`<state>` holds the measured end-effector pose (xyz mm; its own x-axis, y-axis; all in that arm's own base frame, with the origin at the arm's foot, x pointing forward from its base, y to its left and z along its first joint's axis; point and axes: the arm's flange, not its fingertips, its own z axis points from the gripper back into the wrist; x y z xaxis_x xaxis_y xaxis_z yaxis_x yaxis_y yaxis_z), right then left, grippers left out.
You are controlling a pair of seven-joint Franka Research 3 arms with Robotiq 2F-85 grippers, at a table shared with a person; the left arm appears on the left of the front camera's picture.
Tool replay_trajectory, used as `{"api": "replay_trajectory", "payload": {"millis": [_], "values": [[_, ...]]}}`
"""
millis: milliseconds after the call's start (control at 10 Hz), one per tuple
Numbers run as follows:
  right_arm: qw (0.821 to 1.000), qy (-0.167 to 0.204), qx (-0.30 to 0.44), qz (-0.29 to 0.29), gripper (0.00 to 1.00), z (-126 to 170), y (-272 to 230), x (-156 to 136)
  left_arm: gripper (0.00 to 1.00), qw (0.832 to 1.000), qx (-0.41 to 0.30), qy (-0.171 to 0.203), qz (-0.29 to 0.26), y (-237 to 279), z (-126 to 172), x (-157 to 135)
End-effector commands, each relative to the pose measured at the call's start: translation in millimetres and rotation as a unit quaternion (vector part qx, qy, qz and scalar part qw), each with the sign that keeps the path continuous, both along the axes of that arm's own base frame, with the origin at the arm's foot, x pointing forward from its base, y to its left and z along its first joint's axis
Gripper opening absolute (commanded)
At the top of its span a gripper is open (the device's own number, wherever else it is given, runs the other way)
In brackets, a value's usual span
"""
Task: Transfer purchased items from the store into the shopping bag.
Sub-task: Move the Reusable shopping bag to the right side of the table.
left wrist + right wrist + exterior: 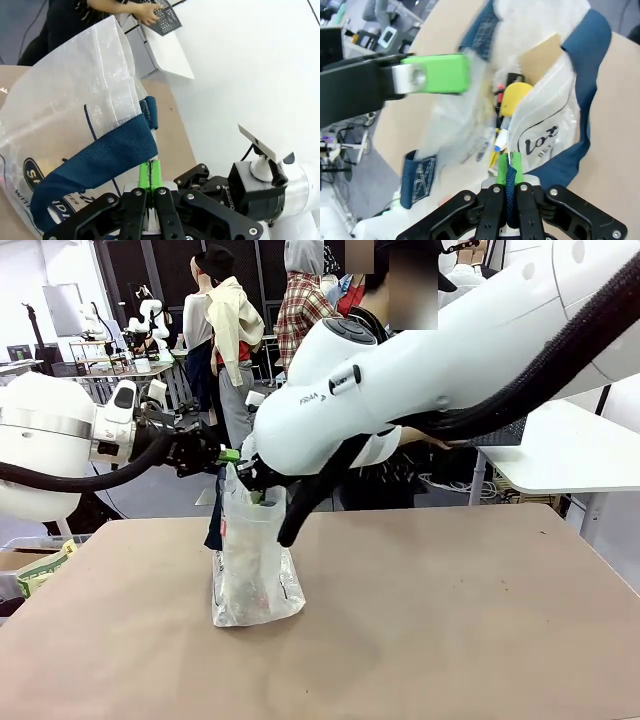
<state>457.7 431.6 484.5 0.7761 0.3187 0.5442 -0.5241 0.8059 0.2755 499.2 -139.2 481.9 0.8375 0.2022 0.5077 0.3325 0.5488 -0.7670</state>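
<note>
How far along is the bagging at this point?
Done: at least a yellow packaged item lies inside the translucent white plastic shopping bag with navy strap handles. In hand: the left gripper and right gripper are each shut on the bag's top, holding its mouth open. Left: unclear; the person's hand is on a dark mesh basket beyond the table, so more may come.

Purchased items [514,97] — blurred (labels illegible)
</note>
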Motion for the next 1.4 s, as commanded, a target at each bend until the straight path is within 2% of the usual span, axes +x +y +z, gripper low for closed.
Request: {"api": "replay_trajectory", "payload": {"millis": [0,300,400,600,900,1300], "values": [[0.997,0.013,0.065,0.036,0.0,6,-2,4,0.0,1.0,-0.028,-0.008,-0.009,0,-7,2],[0.993,0.038,0.1,0.059,0.0,7,2,6,0.0,0.999,-0.035,-0.001,-0.016,-2,-10,3],[0.992,0.043,0.097,0.064,0.0,4,5,9,0.04,0.999,-0.044,-0.007,-0.026,-3,-9,1],[0.995,0.038,0.084,0.047,0.0,-2,9,16,0.43,0.997,-0.059,-0.015,-0.037,-4,-7,-2],[0.996,0.018,0.079,0.04,0.0,-4,14,16,0.43,0.994,-0.057,0.002,-0.091,-6,-7,4],[0.996,-0.004,0.084,0.038,0.0,1,16,11,0.43,0.987,-0.012,0.024,-0.159,-28,-8,20]]}}
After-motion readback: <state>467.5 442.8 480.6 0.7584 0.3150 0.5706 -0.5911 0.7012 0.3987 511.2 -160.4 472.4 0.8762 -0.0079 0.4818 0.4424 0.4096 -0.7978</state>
